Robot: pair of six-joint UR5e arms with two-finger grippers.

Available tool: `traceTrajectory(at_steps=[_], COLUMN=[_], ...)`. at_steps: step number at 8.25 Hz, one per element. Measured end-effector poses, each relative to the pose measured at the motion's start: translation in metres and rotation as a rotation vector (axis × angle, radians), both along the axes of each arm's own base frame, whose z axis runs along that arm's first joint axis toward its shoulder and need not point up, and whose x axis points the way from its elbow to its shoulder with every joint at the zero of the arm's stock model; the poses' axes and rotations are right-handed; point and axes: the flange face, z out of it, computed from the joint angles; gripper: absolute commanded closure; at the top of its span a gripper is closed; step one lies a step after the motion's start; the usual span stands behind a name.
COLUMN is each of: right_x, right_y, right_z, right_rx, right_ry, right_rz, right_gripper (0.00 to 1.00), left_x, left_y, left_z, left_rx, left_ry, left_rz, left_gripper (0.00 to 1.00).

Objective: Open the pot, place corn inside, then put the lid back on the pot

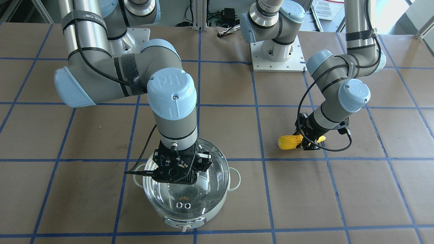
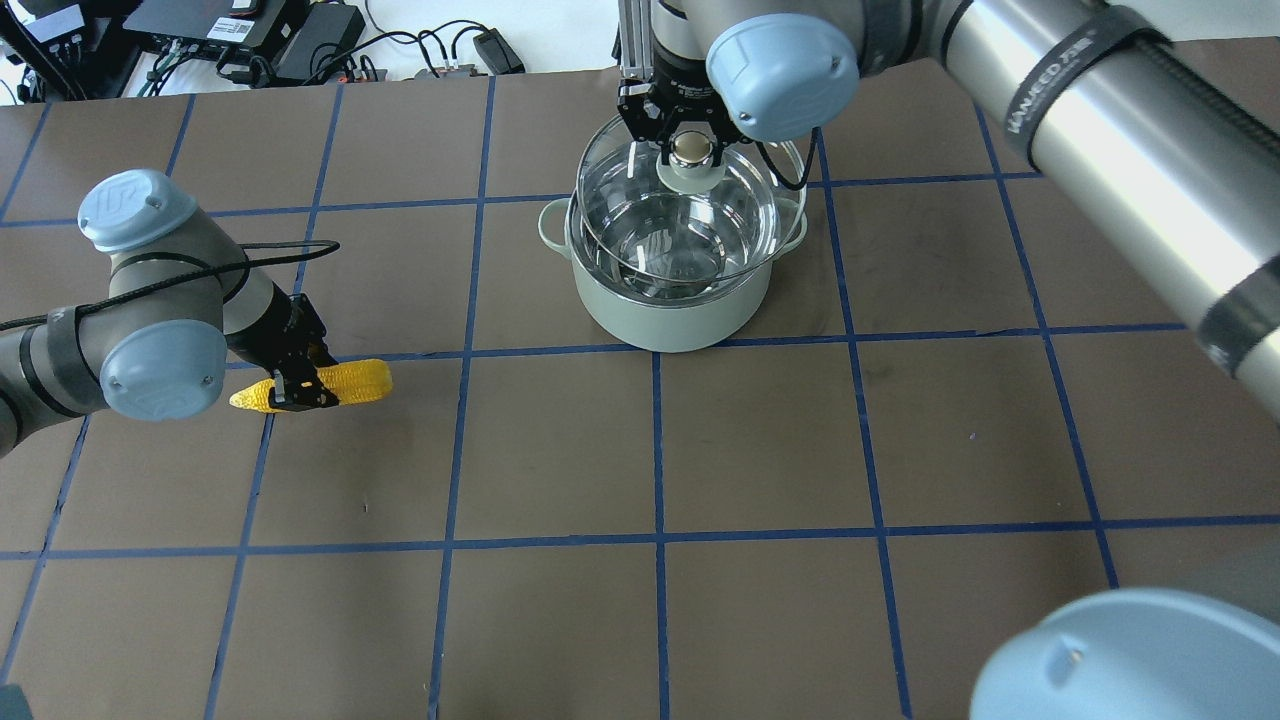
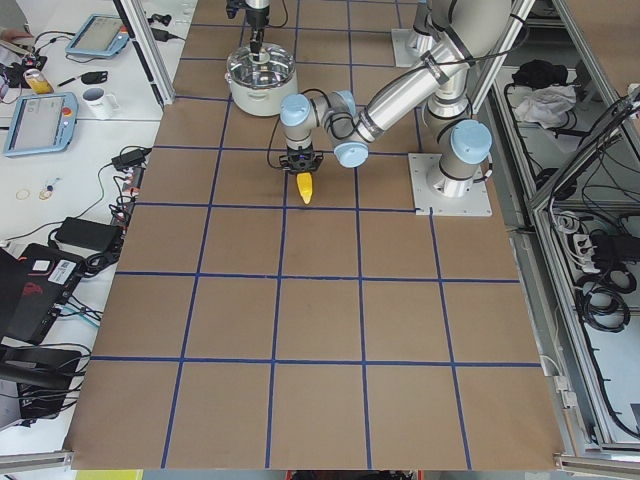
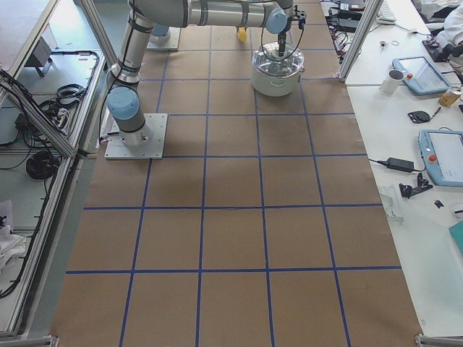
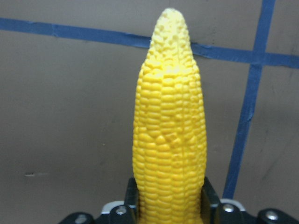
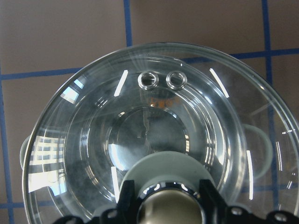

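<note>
The mint-green pot [image 2: 660, 322] stands at the table's far middle, low and left of the middle in the front view [image 1: 184, 222]. My right gripper [image 2: 690, 150] is shut on the knob [image 6: 163, 168] of the clear glass lid [image 2: 750, 225]. It holds the lid just over the pot's mouth, slightly offset from the rim. The lid fills the right wrist view [image 6: 93, 140]. My left gripper [image 2: 300, 388] is shut on the yellow corn [image 2: 362, 380], gripping it across its middle, low over the table to the pot's left. The corn's tapered tip points away in the left wrist view [image 5: 169, 140].
Brown paper with a blue tape grid [image 2: 655, 540] covers the table. The arm base plates [image 1: 276, 56] sit at the robot's side. Cables and power bricks [image 2: 300, 45] lie past the far edge. The right arm's large links [image 2: 1120, 150] cross the table's right side.
</note>
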Motion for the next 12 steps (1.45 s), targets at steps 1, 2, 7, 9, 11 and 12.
traceTrajectory(at_steps=[1, 2, 7, 9, 11, 12], right_x=[-0.022, -0.054, -0.182, -0.186, -0.185, -0.185], right_y=[0.018, 0.037, 0.128, 0.132, 0.133, 0.133], right_z=[0.035, 0.066, 0.116, 0.117, 0.118, 0.118], right_rx=[0.005, 0.019, 0.107, 0.098, 0.097, 0.096], right_ry=[0.003, 0.015, 0.049, 0.05, 0.048, 0.047], right_rz=[0.003, 0.019, 0.075, 0.081, 0.083, 0.084], right_gripper=[0.6, 0.61, 0.6, 0.6, 0.6, 0.6], left_x=[0.002, -0.004, -0.104, -0.167, -0.228, -0.258], left_y=[-0.006, -0.018, -0.071, -0.077, -0.088, -0.096], left_z=[0.022, 0.053, 0.186, 0.2, 0.199, 0.197], left_rx=[0.012, 0.001, -0.095, -0.118, -0.147, -0.182], left_ry=[-0.033, -0.051, 0.02, 0.028, 0.039, 0.06], left_rz=[-0.005, -0.018, -0.098, -0.164, -0.199, -0.203], left_gripper=[1.0, 1.0, 1.0, 1.0, 1.0, 1.0])
